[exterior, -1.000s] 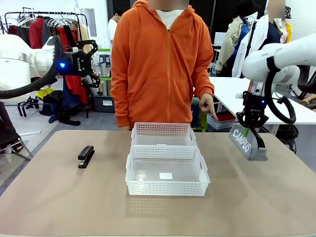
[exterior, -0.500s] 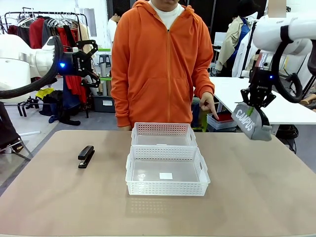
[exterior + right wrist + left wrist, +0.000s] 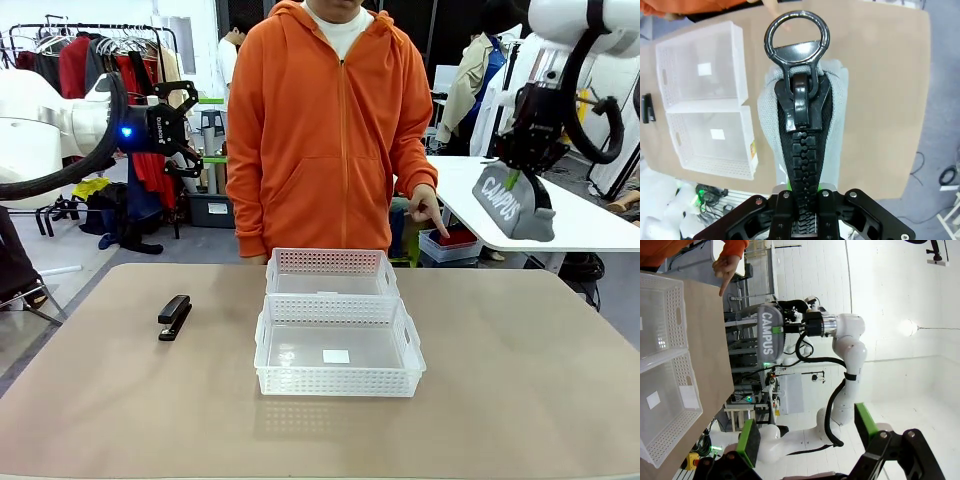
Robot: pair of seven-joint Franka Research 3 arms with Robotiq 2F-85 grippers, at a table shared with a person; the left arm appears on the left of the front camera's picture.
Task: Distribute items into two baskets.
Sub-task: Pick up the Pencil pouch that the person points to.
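The pouch (image 3: 515,205), pinched in the right gripper (image 3: 513,176), hangs higher than a second ago, well above the worktop's (image 3: 520,390) far right; the stapler (image 3: 174,317) lies unmoved left of the near basket (image 3: 338,382); the left gripper (image 3: 192,130) stays spread.

The front camera sits at the robot's edge of the tabletop (image 3: 500,400), slightly above it. It looks across the baskets (image 3: 338,381), which lie near and central, toward the person (image 3: 320,130) just behind them. The left wrist camera hangs well to the baskets' left and above them, rolled sideways. It looks along the left end effector (image 3: 807,432), with the baskets (image 3: 670,405) far off at the frame edge and the CAMPUS zip pouch (image 3: 767,332) beyond them. The right wrist camera is high to the baskets' right, facing straight down, with the pouch's zipper close to the lens. All three views share the baskets and the surrounding tabletop.
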